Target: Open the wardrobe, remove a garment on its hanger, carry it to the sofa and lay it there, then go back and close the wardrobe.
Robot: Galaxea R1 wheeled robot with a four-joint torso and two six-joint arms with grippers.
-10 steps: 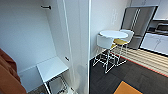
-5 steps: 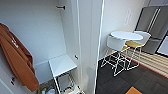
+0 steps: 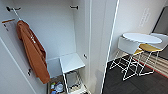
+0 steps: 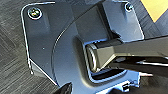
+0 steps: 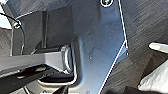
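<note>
The wardrobe point(image 3: 82, 37) stands open; its thin door will swing easily. Both my pincers are open.

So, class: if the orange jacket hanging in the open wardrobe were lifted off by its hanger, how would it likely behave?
The orange jacket hangs in long loose folds, so it is probably floppy and would sway. It droops from a thin white hanger, so it looks fairly light. Its hem hangs low near the small white shelf and might brush it.

Bright even indoor light, soft blur throughout, wide-angle bending at edges (wardrobe point(image 3: 82, 37) leaning), faint shadows.
</note>
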